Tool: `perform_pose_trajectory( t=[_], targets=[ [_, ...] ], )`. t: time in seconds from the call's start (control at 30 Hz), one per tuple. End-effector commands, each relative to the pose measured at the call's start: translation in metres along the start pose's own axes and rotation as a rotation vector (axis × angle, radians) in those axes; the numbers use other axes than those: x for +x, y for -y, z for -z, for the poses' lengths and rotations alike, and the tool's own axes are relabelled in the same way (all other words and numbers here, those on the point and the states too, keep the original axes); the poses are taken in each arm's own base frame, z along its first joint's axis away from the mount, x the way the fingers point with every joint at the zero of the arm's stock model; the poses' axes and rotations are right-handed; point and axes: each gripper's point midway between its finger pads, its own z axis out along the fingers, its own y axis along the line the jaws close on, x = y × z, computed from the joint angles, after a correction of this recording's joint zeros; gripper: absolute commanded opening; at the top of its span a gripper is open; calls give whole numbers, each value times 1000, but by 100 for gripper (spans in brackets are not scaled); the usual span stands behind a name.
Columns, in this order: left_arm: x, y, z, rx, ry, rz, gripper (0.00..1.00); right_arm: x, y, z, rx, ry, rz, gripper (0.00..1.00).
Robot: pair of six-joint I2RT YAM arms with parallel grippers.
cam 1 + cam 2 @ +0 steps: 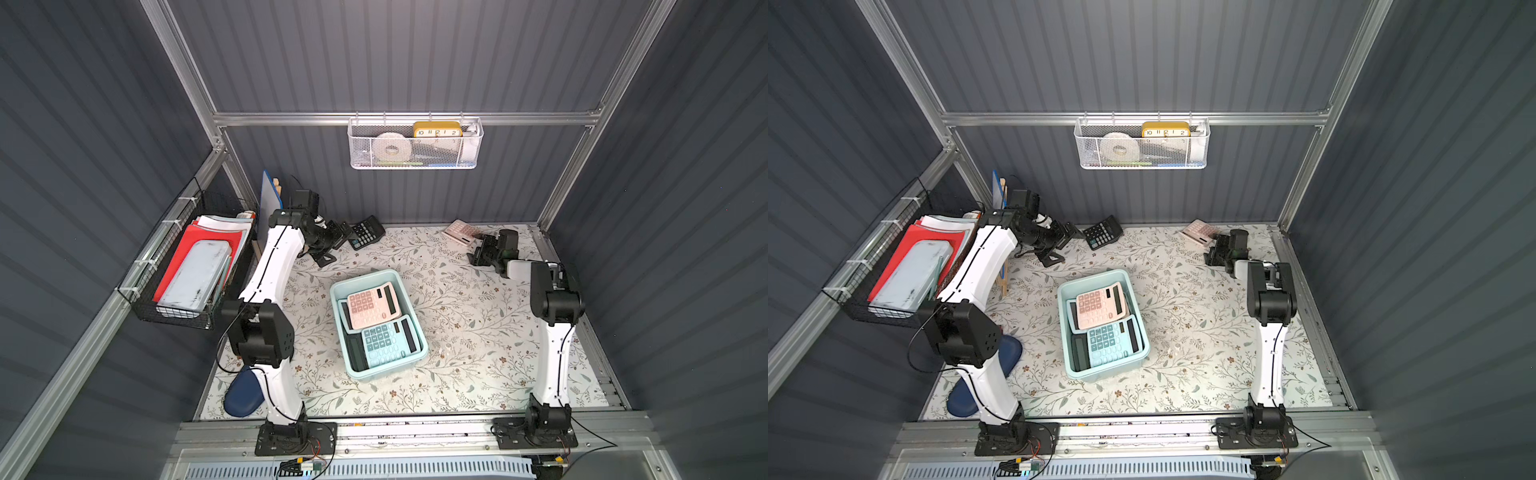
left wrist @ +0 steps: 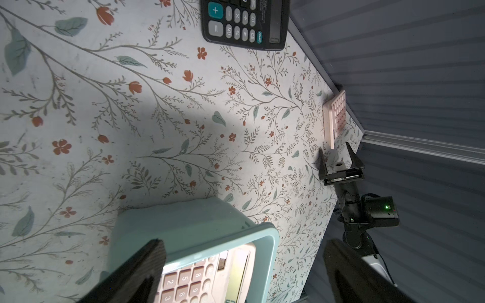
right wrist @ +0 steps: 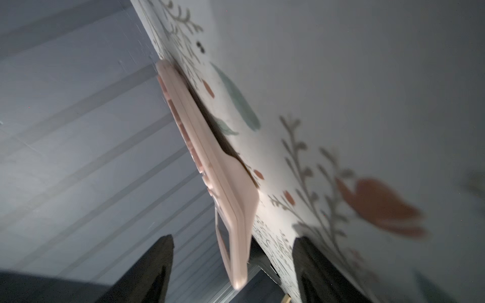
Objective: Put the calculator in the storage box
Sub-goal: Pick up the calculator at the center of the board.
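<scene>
A pink calculator [image 1: 458, 232] [image 1: 1197, 230] lies by the back wall at the right. My right gripper [image 1: 474, 248] [image 1: 1211, 248] is open at its near end. In the right wrist view that end of the pink calculator [image 3: 228, 210] sits between the jaws of the right gripper [image 3: 233, 241], with a gap on each side. The mint-blue storage box [image 1: 365, 274] [image 1: 1096, 274] stands mid-table and holds a pink, a blue and a dark calculator. A black calculator [image 1: 365, 232] [image 2: 244, 23] lies at the back. My left gripper [image 1: 338, 245] [image 2: 244, 262] hangs open and empty beside it.
A white mesh basket [image 1: 415, 145] with a clock and tape hangs on the back wall. A black wire basket [image 1: 187, 270] of folders hangs on the left wall. A dark blue pad [image 1: 245, 392] lies front left. A board [image 1: 272, 195] stands back left.
</scene>
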Motion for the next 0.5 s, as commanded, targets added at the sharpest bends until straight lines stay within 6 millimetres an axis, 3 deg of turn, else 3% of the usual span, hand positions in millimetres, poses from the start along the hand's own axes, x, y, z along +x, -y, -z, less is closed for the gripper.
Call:
perform_pose_trajectory(
  t=[0.0,0.17,0.37,0.47],
  targets=[
    [4,-10,11,-34,8,34,99,-10,22,-19,26,4,-75,76],
    [5,-16,14,-47,16,55,100,-9,25,-34,41,-25,-94,73],
    [8,-22,13,-57,11,69,99,-11,37,-38,68,-32,-126,68],
    [11,-25,12,-61,4,73,100,-10,41,-38,73,-35,-129,58]
  ],
)
